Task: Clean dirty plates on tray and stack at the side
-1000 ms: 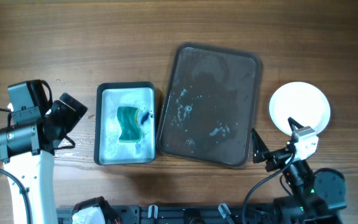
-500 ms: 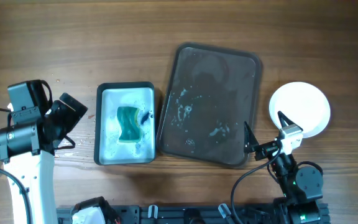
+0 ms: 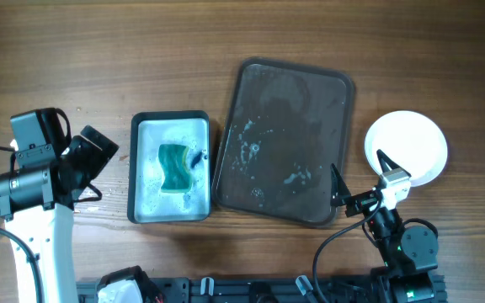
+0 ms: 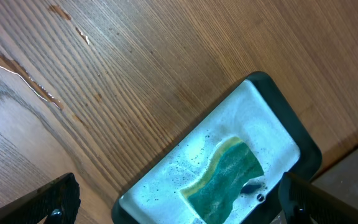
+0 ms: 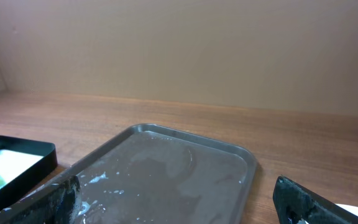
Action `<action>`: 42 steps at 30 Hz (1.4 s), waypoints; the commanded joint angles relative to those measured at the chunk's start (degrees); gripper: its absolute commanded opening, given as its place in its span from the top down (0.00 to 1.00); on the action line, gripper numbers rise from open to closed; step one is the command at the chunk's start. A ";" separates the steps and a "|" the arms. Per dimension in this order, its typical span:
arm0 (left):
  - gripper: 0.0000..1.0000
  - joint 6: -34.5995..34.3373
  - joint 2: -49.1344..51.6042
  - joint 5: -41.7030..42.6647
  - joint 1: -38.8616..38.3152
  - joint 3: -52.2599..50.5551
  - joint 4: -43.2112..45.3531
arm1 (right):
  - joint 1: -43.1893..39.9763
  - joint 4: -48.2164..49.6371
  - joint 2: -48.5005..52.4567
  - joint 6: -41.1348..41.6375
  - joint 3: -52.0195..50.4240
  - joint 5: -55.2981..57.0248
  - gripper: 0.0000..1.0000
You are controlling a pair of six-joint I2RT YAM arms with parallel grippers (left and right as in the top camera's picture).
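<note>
A grey tray (image 3: pixel 285 139) lies mid-table, wet with foam streaks and holding no plates; it also shows in the right wrist view (image 5: pixel 166 171). White plates (image 3: pixel 406 146) sit stacked to its right. My right gripper (image 3: pixel 360 181) is open and empty at the tray's near right corner, between tray and plates. My left gripper (image 3: pixel 91 160) is open and empty, left of a dark basin (image 3: pixel 170 167) of soapy water holding a green sponge (image 3: pixel 175 167). The left wrist view shows the basin (image 4: pixel 229 168) and sponge (image 4: pixel 225 177) below the open fingers (image 4: pixel 179 202).
Bare wooden table surrounds everything. Water streaks (image 4: pixel 23 78) mark the wood left of the basin. The arm bases stand at the near edge.
My right gripper moved left and slightly toward the tray's near right corner between one second and half a second ago. Since then nothing moved. The left arm stayed still.
</note>
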 commanded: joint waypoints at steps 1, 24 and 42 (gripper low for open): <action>0.00 -0.52 -0.81 -0.98 0.61 0.28 0.15 | 0.15 0.35 -0.72 -0.72 -0.04 0.57 0.00; 0.00 -0.52 -25.38 -26.49 -9.94 -30.49 6.49 | 0.15 0.35 -0.72 -0.72 -0.04 0.57 0.00; 0.00 15.65 -58.95 6.71 -14.86 -43.25 37.64 | 0.15 0.35 -0.72 -0.70 -0.04 0.57 0.00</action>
